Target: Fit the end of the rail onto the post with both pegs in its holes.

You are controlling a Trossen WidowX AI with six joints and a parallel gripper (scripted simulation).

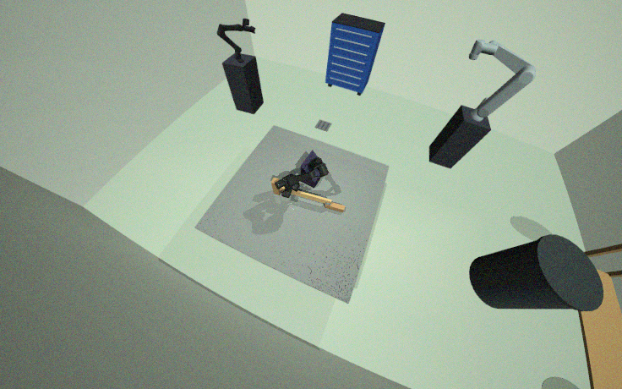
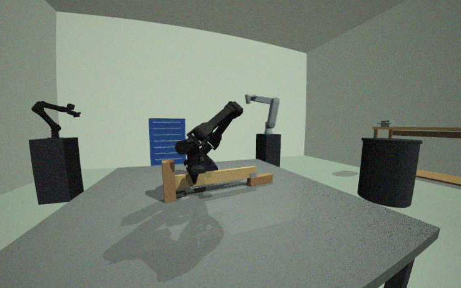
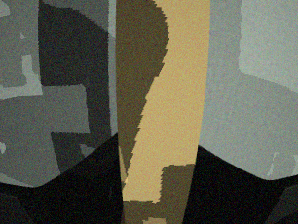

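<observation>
The long pale wooden rail (image 1: 313,197) (image 2: 228,176) (image 3: 187,58) runs between the post and the footboard block, raised off the table along its length and looking about level. Its near end meets the face of the short wooden post (image 1: 275,187) (image 2: 169,182) with no gap that I can see. No pegs show between them. The rail's far end sits at the grey bracket (image 2: 253,175) on the low footboard block (image 1: 335,207) (image 2: 261,180). My gripper (image 1: 286,189) (image 2: 195,178) (image 3: 146,138) is shut on the rail near the post, one finger on each side.
The grey table (image 1: 275,260) (image 2: 279,243) carries the parts. My arm's dark base (image 1: 309,176) stands behind the rail. Beyond the table are a blue cabinet (image 1: 353,55) (image 2: 166,141), a dark bin (image 1: 511,280) (image 2: 389,171) and two other arms on pedestals.
</observation>
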